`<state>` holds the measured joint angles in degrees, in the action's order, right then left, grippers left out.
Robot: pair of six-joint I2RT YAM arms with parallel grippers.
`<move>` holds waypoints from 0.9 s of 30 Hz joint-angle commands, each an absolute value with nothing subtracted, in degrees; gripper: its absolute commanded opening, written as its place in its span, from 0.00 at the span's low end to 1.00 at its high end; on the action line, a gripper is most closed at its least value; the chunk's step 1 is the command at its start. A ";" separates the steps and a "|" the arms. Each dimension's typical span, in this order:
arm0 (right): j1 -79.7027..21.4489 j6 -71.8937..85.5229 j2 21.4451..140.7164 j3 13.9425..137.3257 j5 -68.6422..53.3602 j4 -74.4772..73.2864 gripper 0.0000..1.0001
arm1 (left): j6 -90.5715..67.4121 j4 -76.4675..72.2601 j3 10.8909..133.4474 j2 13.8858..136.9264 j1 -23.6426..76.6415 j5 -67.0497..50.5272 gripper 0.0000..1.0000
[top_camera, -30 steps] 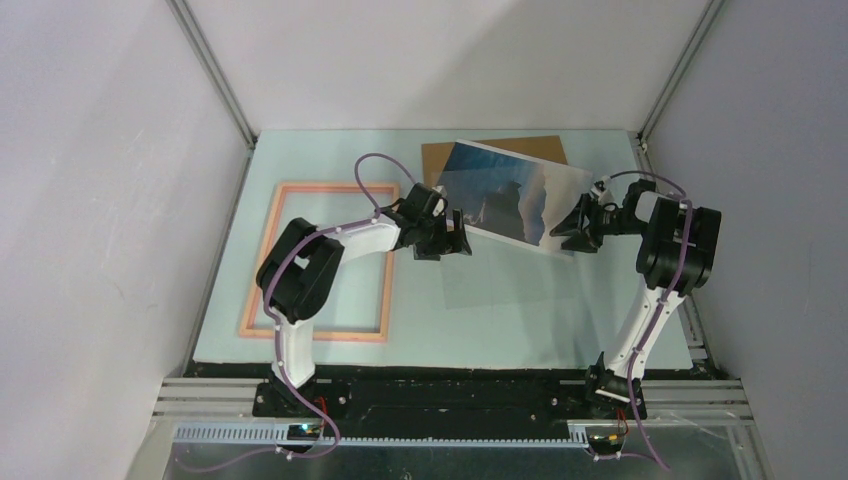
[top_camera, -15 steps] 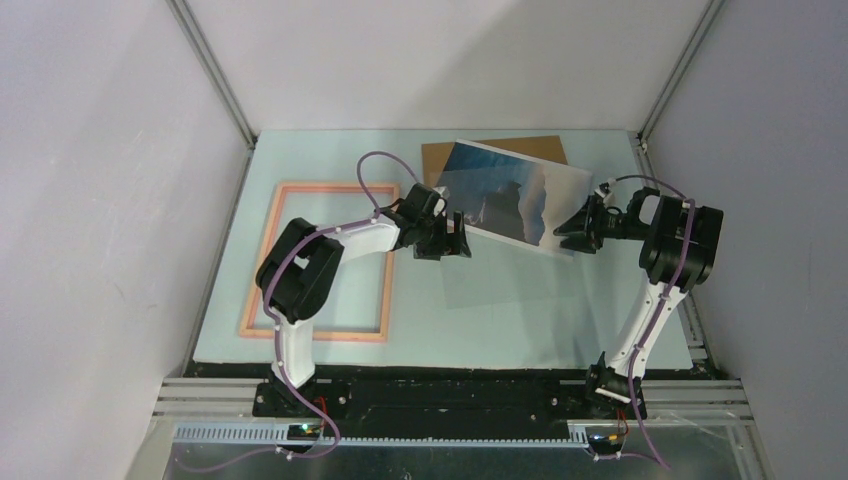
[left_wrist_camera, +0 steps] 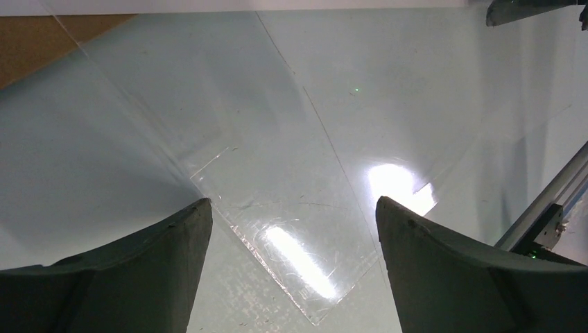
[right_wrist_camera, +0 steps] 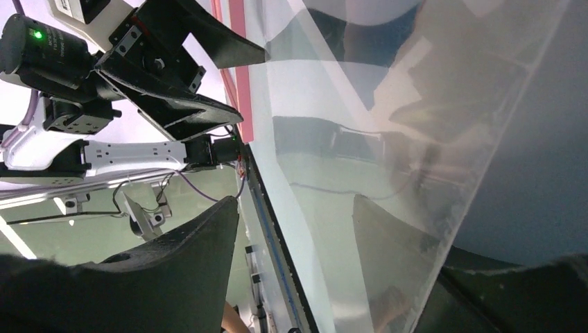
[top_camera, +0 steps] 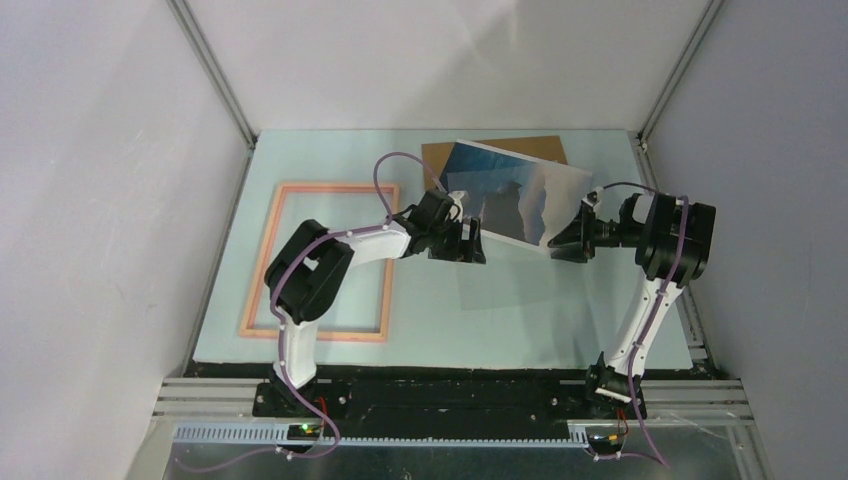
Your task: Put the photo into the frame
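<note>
The photo point(top_camera: 515, 200), a blue seascape print, lies flat on the table between my two grippers. My left gripper point(top_camera: 472, 243) is open at its near-left edge. In the left wrist view, that gripper point(left_wrist_camera: 292, 205) hovers over the corner of a clear sheet point(left_wrist_camera: 305, 257). My right gripper point(top_camera: 562, 240) is at the photo's right corner. In the right wrist view, the clear sheet point(right_wrist_camera: 388, 139) passes between the open jaws of the right gripper point(right_wrist_camera: 333, 229), against the far finger, with a wide gap to the near one. The pink frame point(top_camera: 262, 270) lies flat at the left.
A brown backing board point(top_camera: 490, 150) lies at the back, partly under the photo. The clear sheet point(top_camera: 510, 285) is tilted up off the table, partly over the photo. Grey walls and metal rails point(top_camera: 215, 70) close in the table on three sides.
My left gripper has moved right, toward the photo's near edge. The clear sheet has shifted right. My right gripper has shifted slightly toward the near side and its jaws have narrowed a little.
</note>
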<state>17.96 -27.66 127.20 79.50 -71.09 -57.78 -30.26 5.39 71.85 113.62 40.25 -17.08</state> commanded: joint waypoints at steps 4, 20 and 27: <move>18.08 -28.14 125.38 78.16 -72.35 -59.23 0.61 | -28.38 5.97 71.07 115.55 41.88 -18.10 0.92; 18.90 -25.06 115.79 75.57 -72.07 -55.21 0.00 | -24.24 6.92 69.25 108.63 38.04 -15.62 0.99; 18.28 -25.10 111.32 75.81 -75.59 -56.82 0.00 | -21.98 7.44 68.89 104.87 33.60 -16.00 1.00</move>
<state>18.81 -24.21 116.36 75.22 -70.78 -55.29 -24.91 7.44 69.06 110.15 35.99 -16.67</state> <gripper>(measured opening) 0.010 0.994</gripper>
